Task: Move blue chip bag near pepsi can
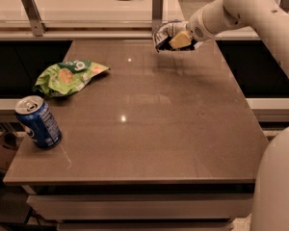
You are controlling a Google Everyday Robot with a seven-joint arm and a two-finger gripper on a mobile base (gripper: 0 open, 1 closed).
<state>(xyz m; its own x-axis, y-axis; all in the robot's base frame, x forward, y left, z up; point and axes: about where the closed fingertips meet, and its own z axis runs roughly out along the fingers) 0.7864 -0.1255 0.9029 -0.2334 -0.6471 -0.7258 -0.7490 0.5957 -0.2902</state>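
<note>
The blue chip bag [164, 34] is a small crumpled dark blue and silver bag. My gripper [176, 39] is shut on it and holds it lifted above the far right part of the table [159, 109]. The pepsi can [38, 121] stands upright at the table's front left corner, far from the bag. My white arm reaches in from the upper right.
A larger bright green chip bag [67, 76] lies on the table's left side behind the can. A metal rail and posts [156, 6] run along the far edge. My robot's white body [279, 186] fills the lower right.
</note>
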